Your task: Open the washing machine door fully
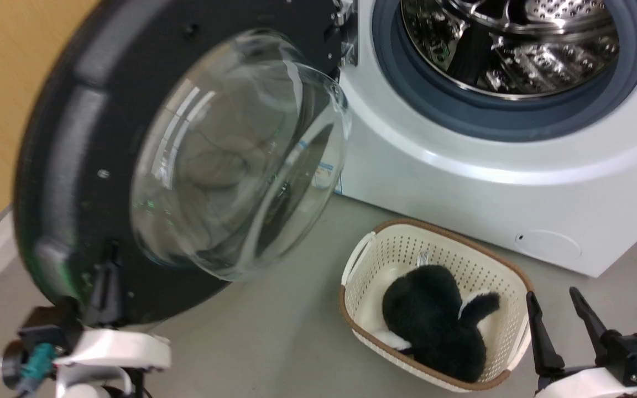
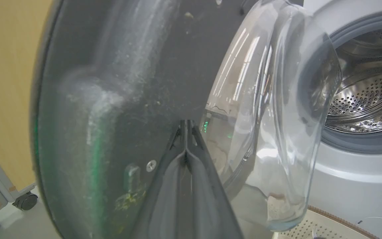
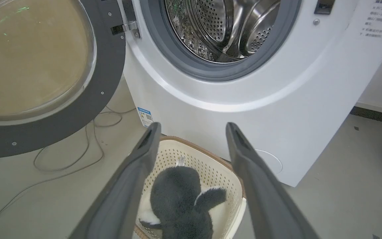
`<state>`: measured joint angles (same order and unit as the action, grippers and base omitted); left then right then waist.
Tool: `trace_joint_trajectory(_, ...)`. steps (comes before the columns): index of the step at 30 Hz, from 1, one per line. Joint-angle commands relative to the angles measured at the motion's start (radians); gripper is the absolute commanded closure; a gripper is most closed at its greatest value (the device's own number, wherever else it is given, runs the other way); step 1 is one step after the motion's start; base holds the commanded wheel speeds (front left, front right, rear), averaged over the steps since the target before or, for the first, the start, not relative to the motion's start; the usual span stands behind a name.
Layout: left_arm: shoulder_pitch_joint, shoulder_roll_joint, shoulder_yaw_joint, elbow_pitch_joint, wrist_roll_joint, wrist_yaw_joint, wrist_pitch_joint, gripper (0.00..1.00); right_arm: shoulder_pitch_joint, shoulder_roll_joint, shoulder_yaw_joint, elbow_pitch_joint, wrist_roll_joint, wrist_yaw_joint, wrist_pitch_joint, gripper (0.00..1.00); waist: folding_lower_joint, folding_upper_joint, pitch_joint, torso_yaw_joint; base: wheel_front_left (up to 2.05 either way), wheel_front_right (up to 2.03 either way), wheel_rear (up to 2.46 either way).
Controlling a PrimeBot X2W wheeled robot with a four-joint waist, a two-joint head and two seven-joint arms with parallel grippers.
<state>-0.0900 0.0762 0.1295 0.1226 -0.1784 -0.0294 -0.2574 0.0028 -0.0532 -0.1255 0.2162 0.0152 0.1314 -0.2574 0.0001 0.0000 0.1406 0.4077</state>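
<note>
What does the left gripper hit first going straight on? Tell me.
The washing machine door: the left gripper, shut, points at its black inner face beside the glass bowl, seemingly touching it.

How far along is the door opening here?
Done: the large round glossy black door is unlatched and swung clear of the steel drum in the white front-loading washer. In hand: the shut left claw meets the door's inner face. Left: perhaps a final push wider; the right claw hangs open.
</note>
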Motion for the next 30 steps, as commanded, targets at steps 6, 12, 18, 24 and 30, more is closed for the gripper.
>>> trace_joint_trajectory(6,-0.093,0.026,0.105,0.038,-0.009,-0.013,-0.004,1.0,-0.047,0.003,-0.001,-0.011,-0.023,-0.001,-0.004,0.0,-0.0001,0.0,0.053,-0.008,0.0,0.0,0.0)
trace_joint_trajectory(12,-0.178,0.052,0.195,0.094,-0.01,-0.031,-0.004,1.0,-0.085,0.003,0.005,-0.012,-0.044,-0.001,-0.004,0.0,-0.0001,0.0,0.105,-0.028,0.0,0.0,0.0)
trace_joint_trajectory(18,-0.258,0.083,0.278,0.187,-0.019,-0.046,-0.004,1.0,-0.112,0.003,-0.003,-0.015,-0.061,-0.001,-0.004,0.0,-0.0001,0.0,0.152,-0.053,0.0,0.0,0.0)
trace_joint_trajectory(24,-0.337,0.126,0.323,0.286,-0.015,-0.067,-0.004,1.0,-0.135,0.003,-0.006,-0.018,-0.073,-0.001,-0.004,0.0,-0.0001,0.0,0.185,-0.073,0.0,0.0,0.0)
trace_joint_trajectory(30,-0.408,0.183,0.374,0.37,-0.009,-0.075,-0.004,1.0,-0.152,0.003,-0.005,-0.02,-0.081,-0.001,-0.004,0.0,-0.0001,0.0,0.205,-0.086,0.0,0.0,0.0)
